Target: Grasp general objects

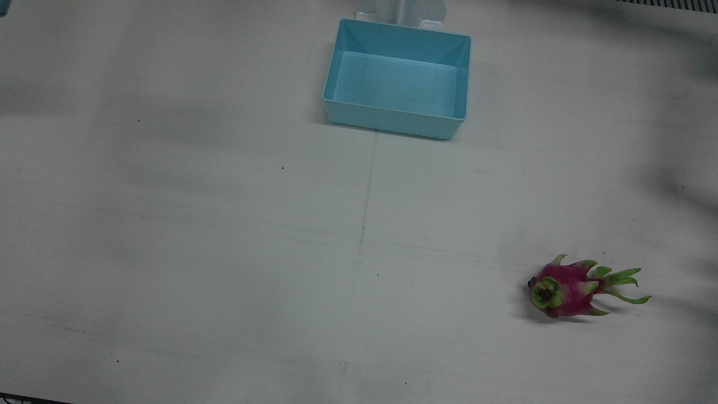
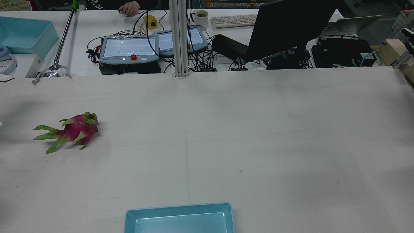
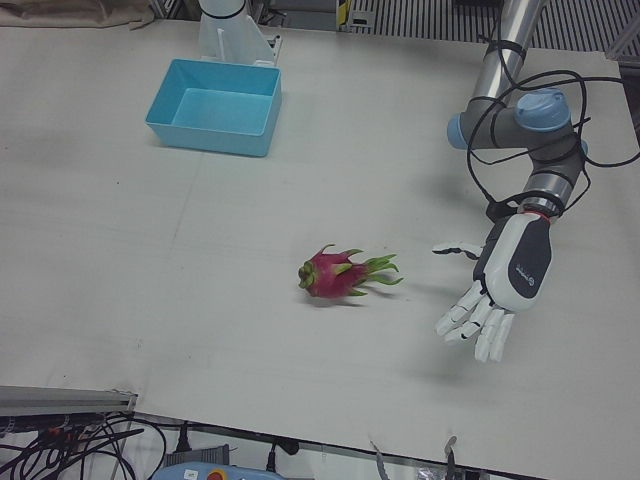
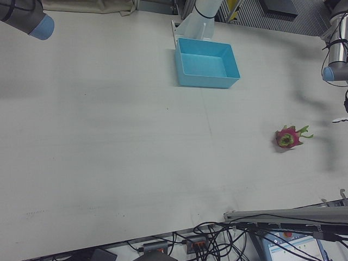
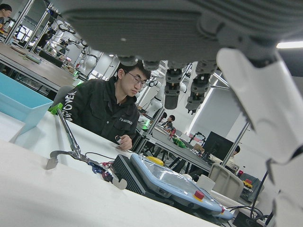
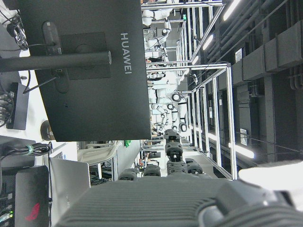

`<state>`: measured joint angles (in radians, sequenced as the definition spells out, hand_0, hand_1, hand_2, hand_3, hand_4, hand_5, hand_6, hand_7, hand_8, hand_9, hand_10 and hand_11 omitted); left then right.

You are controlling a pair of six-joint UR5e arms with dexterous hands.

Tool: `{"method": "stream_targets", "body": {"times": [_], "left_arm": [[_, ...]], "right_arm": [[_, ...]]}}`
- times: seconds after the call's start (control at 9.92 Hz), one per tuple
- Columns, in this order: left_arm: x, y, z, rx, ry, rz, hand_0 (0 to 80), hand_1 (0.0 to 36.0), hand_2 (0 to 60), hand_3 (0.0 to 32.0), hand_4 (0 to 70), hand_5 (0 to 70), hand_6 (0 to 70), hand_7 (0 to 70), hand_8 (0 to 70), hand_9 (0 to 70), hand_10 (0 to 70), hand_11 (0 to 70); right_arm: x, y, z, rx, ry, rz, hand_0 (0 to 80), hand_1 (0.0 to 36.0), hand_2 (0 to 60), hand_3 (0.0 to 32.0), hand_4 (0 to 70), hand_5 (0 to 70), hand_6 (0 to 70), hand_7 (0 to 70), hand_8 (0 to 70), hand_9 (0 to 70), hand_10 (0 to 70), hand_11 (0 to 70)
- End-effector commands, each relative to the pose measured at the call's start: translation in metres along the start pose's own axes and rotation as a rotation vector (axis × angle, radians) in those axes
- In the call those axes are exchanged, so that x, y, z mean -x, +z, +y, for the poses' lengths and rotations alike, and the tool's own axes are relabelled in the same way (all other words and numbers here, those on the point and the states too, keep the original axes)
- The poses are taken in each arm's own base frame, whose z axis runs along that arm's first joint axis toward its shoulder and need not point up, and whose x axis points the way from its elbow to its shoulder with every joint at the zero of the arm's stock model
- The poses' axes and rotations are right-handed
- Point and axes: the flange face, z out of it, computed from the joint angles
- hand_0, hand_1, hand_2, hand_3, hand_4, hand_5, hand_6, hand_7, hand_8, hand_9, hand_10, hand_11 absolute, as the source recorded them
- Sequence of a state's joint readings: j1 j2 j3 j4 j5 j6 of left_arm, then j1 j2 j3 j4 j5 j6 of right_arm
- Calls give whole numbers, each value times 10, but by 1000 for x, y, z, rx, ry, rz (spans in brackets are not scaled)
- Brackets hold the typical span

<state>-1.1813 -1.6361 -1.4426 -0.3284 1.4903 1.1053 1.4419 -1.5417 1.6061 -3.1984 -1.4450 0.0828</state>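
pink dragon fruit (image 1: 566,290) lies sideways on table.

White table (image 2: 258,129) (scuffed), monitor (image 2: 288,29) behind.

The shallow light-blue plastic bin (image 2: 179,218) is cut off by the rear view's lower edge, only its far rim showing. The white and grey left hand (image 3: 497,285) appears whole only in the left-front view. The right hand (image 6: 156,201) shows just as a blurred grey bulk in its own camera, its fingers too unclear to tell whether they are spread or closed.
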Motion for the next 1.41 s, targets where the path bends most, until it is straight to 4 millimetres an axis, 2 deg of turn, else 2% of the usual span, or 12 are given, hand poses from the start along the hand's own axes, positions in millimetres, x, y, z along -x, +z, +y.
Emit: {"method": "stream_targets", "body": {"times": [0.0,0.2,0.4,0.6,0.81,0.91,1.11,1.21,1.31], "left_arm": [[15,4,21,-12,39,-75,509,205,202,0,176,70,115,250,13,36,0,0],[29,5,45,21,19,-111,512,207,196,0,163,77,107,246,11,35,0,0],[37,7,61,46,-35,-128,500,184,163,0,177,99,120,262,14,38,0,0],[42,7,74,61,-44,-153,505,192,166,0,170,104,116,262,13,38,0,0],[34,21,99,76,-46,-184,509,193,152,0,156,103,107,256,11,37,0,0],[22,29,111,86,-48,-179,508,193,146,0,146,97,98,245,9,35,0,0],[7,46,123,78,-40,-183,514,206,169,0,138,96,95,243,9,34,0,0],[10,48,128,61,-37,-178,512,211,185,0,126,83,87,235,7,33,0,0],[26,45,148,70,-41,-199,511,214,197,0,121,73,87,234,7,32,0,0]], "right_arm": [[0,0,0,0,0,0,0,0,0,0,0,0,0,0,0,0,0,0],[0,0,0,0,0,0,0,0,0,0,0,0,0,0,0,0,0,0],[0,0,0,0,0,0,0,0,0,0,0,0,0,0,0,0,0,0],[0,0,0,0,0,0,0,0,0,0,0,0,0,0,0,0,0,0],[0,0,0,0,0,0,0,0,0,0,0,0,0,0,0,0,0,0],[0,0,0,0,0,0,0,0,0,0,0,0,0,0,0,0,0,0],[0,0,0,0,0,0,0,0,0,0,0,0,0,0,0,0,0,0],[0,0,0,0,0,0,0,0,0,0,0,0,0,0,0,0,0,0],[0,0,0,0,0,0,0,0,0,0,0,0,0,0,0,0,0,0]]}}
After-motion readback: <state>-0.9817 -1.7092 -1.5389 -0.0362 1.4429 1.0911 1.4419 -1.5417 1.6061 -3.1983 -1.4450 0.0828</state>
